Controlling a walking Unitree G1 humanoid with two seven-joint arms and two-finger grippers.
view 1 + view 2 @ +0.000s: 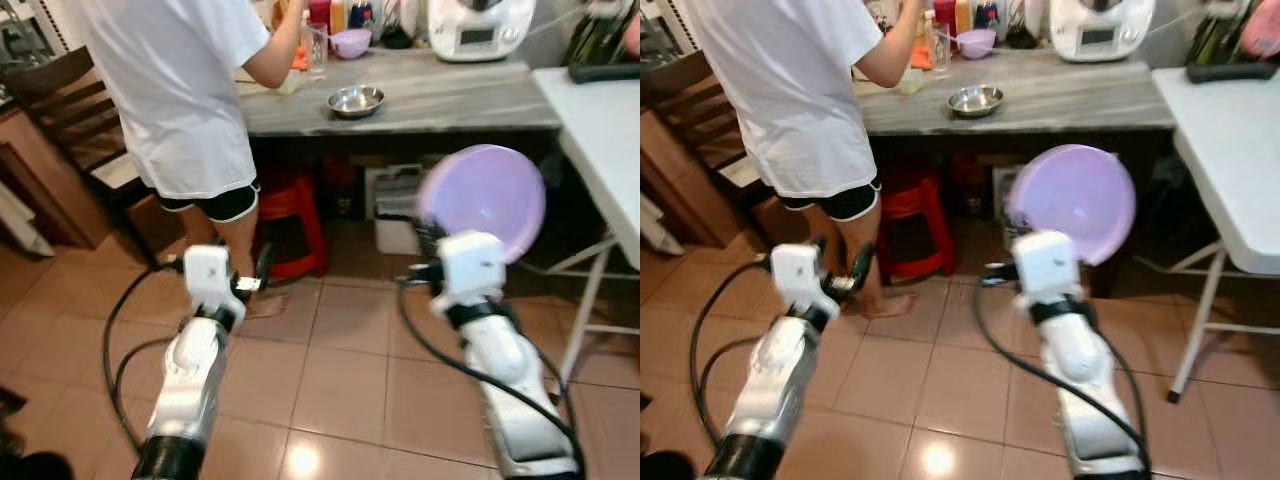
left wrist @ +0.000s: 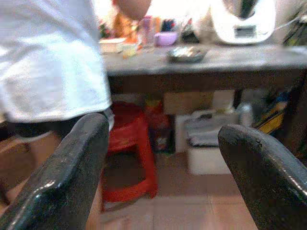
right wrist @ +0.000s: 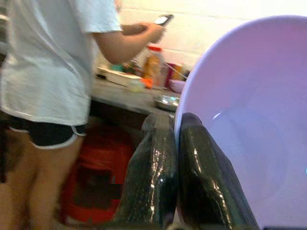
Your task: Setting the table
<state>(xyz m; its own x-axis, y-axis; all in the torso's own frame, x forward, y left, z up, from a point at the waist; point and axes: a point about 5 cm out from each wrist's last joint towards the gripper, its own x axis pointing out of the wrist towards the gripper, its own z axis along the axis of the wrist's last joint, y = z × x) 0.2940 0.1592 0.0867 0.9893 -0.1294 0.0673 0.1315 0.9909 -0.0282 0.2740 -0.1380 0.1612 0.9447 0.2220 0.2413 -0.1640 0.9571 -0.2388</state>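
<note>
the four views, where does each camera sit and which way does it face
Left eye view: on the head, looking forward and down at the grey counter; both white arms show.
Right eye view: the other stereo eye, same scene, shifted.
Left wrist view: on the left wrist, along the open left end effector toward a red stool and a person.
Right wrist view: on the right wrist; the right end effector pinches the lilac bowl.
Shared: both wrist views show the steel bowl.

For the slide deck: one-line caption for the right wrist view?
Right gripper pinching the rim of a lilac bowl, facing a person at the cluttered counter.
</note>
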